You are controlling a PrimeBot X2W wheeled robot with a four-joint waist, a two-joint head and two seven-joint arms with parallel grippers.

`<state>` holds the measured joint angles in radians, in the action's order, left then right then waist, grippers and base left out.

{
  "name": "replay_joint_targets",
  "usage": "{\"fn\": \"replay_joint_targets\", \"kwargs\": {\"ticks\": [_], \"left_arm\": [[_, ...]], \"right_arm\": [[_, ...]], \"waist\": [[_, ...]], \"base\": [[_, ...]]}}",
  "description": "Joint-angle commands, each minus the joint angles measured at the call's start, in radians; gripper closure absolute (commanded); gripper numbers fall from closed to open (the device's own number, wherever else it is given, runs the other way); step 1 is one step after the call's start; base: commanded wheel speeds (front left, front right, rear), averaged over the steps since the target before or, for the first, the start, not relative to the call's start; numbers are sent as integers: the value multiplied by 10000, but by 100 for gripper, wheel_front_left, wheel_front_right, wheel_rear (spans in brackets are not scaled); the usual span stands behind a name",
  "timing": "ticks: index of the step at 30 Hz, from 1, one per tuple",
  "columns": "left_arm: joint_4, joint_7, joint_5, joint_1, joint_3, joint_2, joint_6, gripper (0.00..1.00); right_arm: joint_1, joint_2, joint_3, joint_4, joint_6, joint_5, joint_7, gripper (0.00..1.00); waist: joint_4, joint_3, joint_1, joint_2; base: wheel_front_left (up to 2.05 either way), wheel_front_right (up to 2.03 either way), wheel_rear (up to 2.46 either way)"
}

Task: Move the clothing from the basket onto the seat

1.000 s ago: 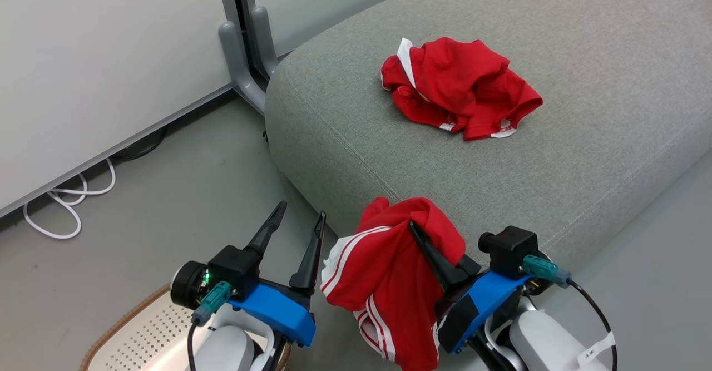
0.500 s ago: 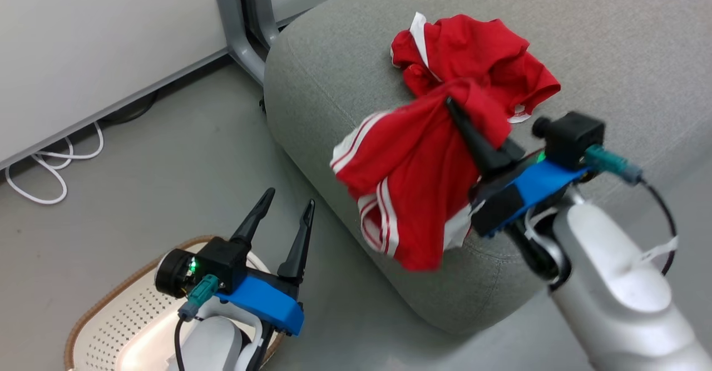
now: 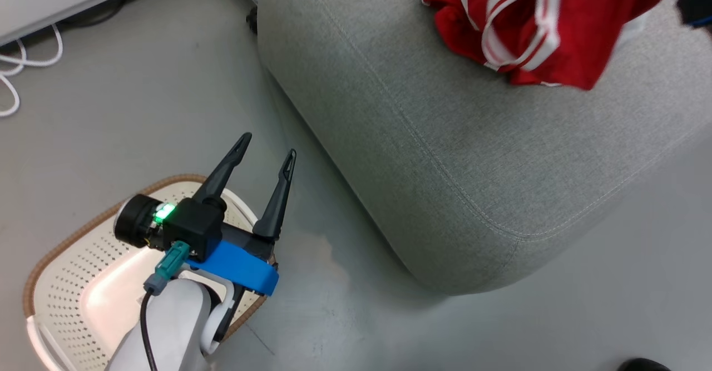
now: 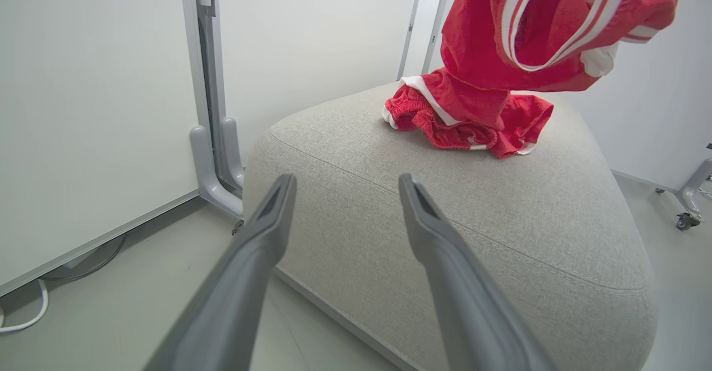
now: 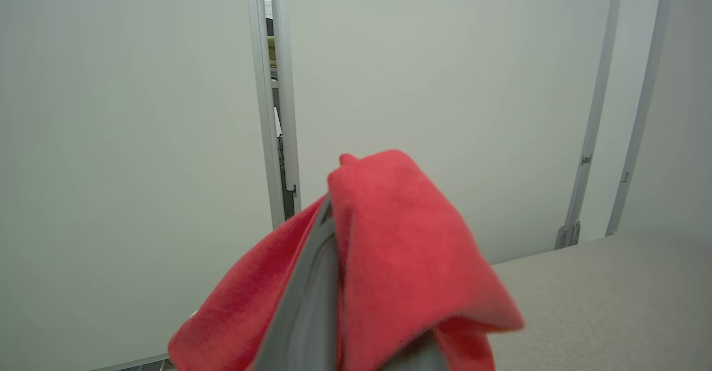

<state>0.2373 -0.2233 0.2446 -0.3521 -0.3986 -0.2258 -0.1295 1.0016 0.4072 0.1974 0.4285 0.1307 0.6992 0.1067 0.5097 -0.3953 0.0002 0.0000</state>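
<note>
1 seat (image 3: 445, 154), big grey one | 1 basket (image 3: 61, 265) on the floor (image 3: 139, 98) off the seat's near corner | 2 red garments: lying garment (image 4: 467, 123) crumpled on the seat top toward its far edge, hanging garment (image 4: 556, 26) dangling just above it | right gripper (image 5: 331, 209) pinched tight on the hanging garment | left gripper (image 3: 267, 144) spread wide, holding nothing, over the basket's rim

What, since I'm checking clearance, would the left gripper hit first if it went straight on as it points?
Probably the seat: the open left gripper aims at its near rounded edge, short of the clothing; depth is unclear.
</note>
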Motion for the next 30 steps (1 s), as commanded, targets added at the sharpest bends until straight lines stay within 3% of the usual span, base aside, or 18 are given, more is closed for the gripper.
{"fn": "replay_joint_targets", "kwargs": {"ticks": [1, 4, 9, 16, 24, 25, 29, 30], "left_arm": [[-182, 45, -47, -217, 12, -112, 0, 0], [-830, 230, -137, -441, 4, -352, -2, 0], [-1841, 465, -330, -758, -162, -693, -4, 0], [-2903, 628, -462, -684, -14, -1133, 145, 0], [-2996, 537, -346, -620, -3, -1197, 200, 0], [-2959, 528, -333, -645, -17, -1176, 202, 0], [-2812, 434, -267, -727, -80, -1105, 218, 0], [-2777, 396, -254, -741, -92, -1090, 215, 0]], "right_arm": [[225, 106, -160, 148, 1, 42, 103, 100], [669, 335, -804, 702, 1, 101, 335, 100], [915, 340, -1019, 1586, 1, 64, 652, 100], [1076, -265, -1044, 3508, 1, -319, 1287, 100], [1337, -685, -1257, 5224, 1, -561, 1552, 100], [1365, -687, -1265, 5326, 1, -584, 1568, 96], [1471, -615, -1274, 5453, 1, -726, 1589, 47], [1462, -590, -1273, 5390, 1, -816, 1592, 13]], "waist": [[-188, -704, -2, 0], [-362, -1381, -2, 0], [-647, -2348, -2, 0], [-814, -3231, -2, 0], [-1111, -3409, -2, 0], [-1143, -3385, -2, 0], [-1215, -3269, -2, 0], [-1222, -3243, -2, 0]], "base": [[0, 0, 0], [0, 0, 0], [0, 0, 0], [0, 0, 0], [0, 0, 0], [0, 0, 0], [0, 0, 0], [0, 0, 0]]}}
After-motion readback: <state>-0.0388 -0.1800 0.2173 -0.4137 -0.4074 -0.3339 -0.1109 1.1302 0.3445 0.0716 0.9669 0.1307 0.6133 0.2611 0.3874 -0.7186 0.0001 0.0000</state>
